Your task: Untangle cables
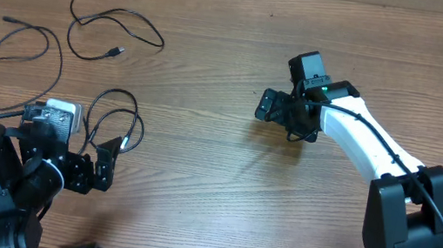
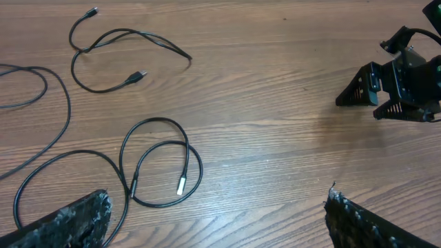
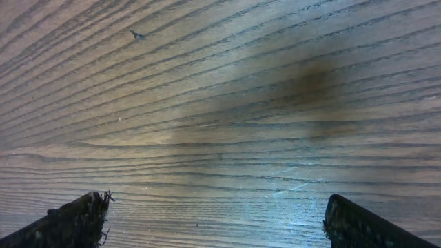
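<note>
Overhead first: the left claw (image 1: 105, 164) sat spread to its widest with nothing in it, high above the wooden table (image 1: 245, 22), likely so that the cords lay in plain sight. The looped cable (image 1: 114, 91) curled just above that claw. A second cable (image 1: 60, 67) trailed up and left of it, and a third cable (image 1: 136, 16) lay further up again. All three looked apart, so the untangling seemed nearly done. The right claw (image 1: 266, 106), just as wide and just as empty, hung well off to the right of the left claw, probably parked out of the way.

On the left wrist camera, the fingers (image 2: 69, 220) framed the looped cable's silver plug (image 2: 182, 184), which lay ahead of them, untouched.

On the right wrist camera there was only bare wood grain and a soft shadow (image 3: 310, 76). Nothing lay between that claw's fingers, and no room beyond the tabletop was visible.
</note>
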